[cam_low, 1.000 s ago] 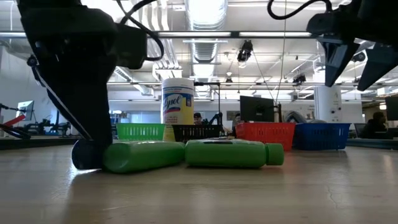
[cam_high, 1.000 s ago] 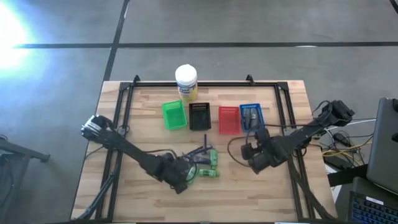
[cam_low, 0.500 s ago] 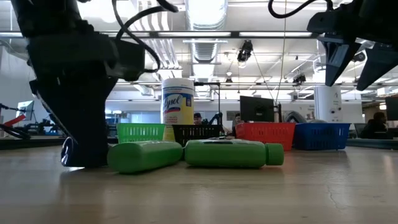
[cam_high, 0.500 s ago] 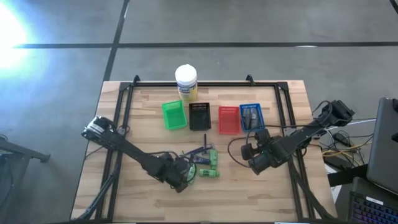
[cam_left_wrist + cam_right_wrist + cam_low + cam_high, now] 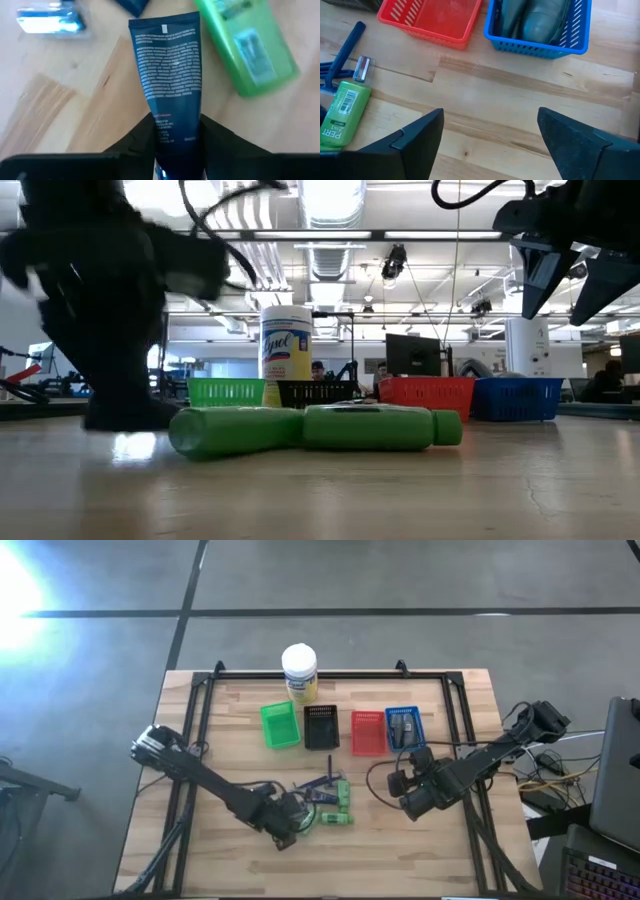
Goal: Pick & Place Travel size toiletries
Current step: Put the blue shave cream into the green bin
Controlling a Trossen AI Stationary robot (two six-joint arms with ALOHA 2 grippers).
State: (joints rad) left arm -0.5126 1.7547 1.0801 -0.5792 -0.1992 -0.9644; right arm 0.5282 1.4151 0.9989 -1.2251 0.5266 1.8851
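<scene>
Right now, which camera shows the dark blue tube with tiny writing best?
The left wrist view: the dark blue tube fills it, print readable, its end between the left gripper's jaws. The high view shows only a cluttered pile; the low and right wrist views don't show it.

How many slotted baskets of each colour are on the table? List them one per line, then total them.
Green slotted plastic basket: 1
Black slotted plastic basket: 1
Red slotted plastic basket: 1
Blue slotted plastic basket: 1
Total: 4
</scene>
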